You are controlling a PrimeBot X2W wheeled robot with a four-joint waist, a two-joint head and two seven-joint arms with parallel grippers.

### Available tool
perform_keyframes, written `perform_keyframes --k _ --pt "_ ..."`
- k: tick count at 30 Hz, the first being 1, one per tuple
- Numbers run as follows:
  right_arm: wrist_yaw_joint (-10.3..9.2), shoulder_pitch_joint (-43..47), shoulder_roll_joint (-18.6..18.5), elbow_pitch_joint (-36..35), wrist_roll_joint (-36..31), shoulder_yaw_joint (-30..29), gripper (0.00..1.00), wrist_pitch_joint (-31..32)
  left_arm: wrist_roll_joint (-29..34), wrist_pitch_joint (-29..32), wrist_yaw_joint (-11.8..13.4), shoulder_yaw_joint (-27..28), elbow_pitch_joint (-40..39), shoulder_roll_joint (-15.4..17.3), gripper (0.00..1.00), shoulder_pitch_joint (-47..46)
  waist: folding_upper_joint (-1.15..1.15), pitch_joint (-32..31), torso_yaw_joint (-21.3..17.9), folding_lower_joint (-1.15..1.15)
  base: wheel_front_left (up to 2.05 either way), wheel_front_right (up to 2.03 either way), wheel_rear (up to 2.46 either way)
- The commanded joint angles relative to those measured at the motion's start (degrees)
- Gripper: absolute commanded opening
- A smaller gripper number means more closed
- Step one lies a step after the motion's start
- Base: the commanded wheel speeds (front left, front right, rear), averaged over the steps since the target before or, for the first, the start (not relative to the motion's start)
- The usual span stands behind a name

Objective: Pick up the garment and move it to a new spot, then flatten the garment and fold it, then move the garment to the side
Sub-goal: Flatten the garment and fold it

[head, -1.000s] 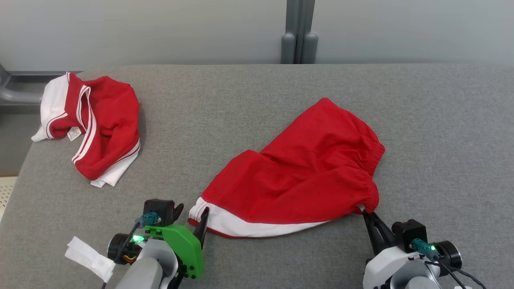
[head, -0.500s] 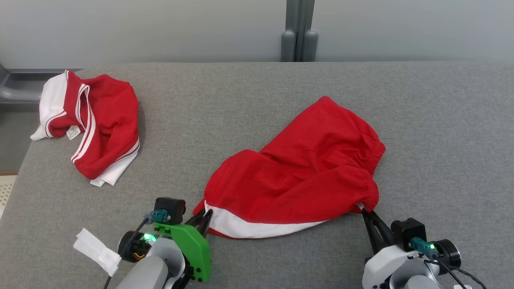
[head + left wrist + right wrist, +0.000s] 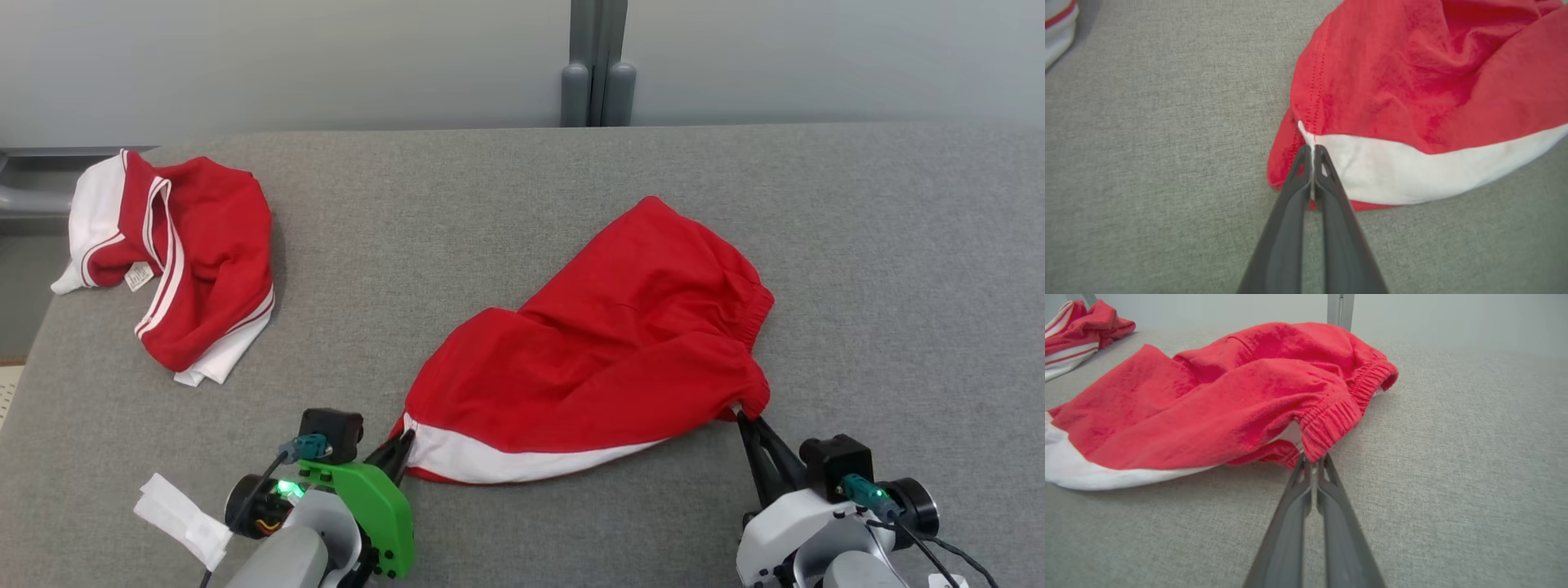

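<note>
Toward the near edge of the surface point(image 3: 490, 204) the red shorts point(image 3: 620, 351) were spread, judged light and limp; the white hem corner point(image 3: 1306, 136) was pinched by the left end effector point(image 3: 1313, 149), the elastic waistband point(image 3: 1331, 420) by the right end effector point(image 3: 1312, 459).

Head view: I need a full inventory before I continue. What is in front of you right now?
shorts: 1, red with a white hem band, bunched at the table's centre
second garment: 1, red and white, crumpled at the far left
table: 1, grey cloth top
post: 1, grey, behind the far edge
left hand: 1, dark fingers, shut on the shorts' hem corner
right hand: 1, dark fingers, shut on the waistband corner
</note>
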Motion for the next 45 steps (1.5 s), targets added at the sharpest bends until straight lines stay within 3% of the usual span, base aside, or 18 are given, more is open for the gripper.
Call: perform_keyframes --k 1,9,14,18,28,33,39,45 --pt "-0.06 -0.43 -0.21 -0.80 0.71 -0.26 0.00 -0.20 -0.45 -1.28 -0.14 0.44 -0.04 0.23 0.00 -1.06 0.00 -0.29 -0.17 0.00 0.00 0.00 0.00" --pt "-0.06 0.50 -0.18 -11.45 3.16 -1.42 0.00 -0.20 -4.99 -9.59 0.01 5.63 -6.21 -0.43 0.00 0.50 0.00 -3.72 -0.48 0.00 0.00 0.00 0.00" --pt "-0.06 1.23 -0.81 -19.99 2.48 -0.72 0.00 -0.20 -7.60 -11.93 0.18 9.37 -16.59 0.15 0.00 2.22 0.00 -6.05 -0.92 0.00 0.00 0.00 0.00" --pt "-0.06 2.89 -2.52 -26.74 4.62 1.02 0.00 -0.14 -7.91 -12.76 1.81 12.35 -27.56 0.61 0.00 3.94 0.00 -7.81 -1.55 0.00 0.00 0.00 0.00" --pt "-0.06 7.18 -8.41 -52.22 8.69 0.22 0.00 9.27 -7.73 -10.13 7.54 18.04 -56.79 4.86 0.00 7.08 0.00 -10.06 -4.99 0.00 0.00 0.00 0.00" --pt "-0.05 7.71 -9.88 -61.88 9.14 -1.22 0.00 13.58 -6.93 -5.28 9.94 18.03 -65.65 6.87 0.00 5.10 0.00 -9.09 -6.16 0.00 0.00 0.00 0.00" --pt "-0.06 6.61 -8.56 -61.41 11.74 -1.13 0.00 17.40 -7.88 -1.34 9.97 16.39 -62.89 6.61 0.00 1.41 0.00 -5.84 -6.15 0.00 0.00 0.00 0.00" --pt "-0.05 -5.04 -10.60 -49.01 15.73 3.00 0.00 16.97 -8.74 1.11 7.27 14.65 -50.22 4.61 0.00 -9.89 0.00 1.85 -5.95 0.00 0.00 0.00 0.00"
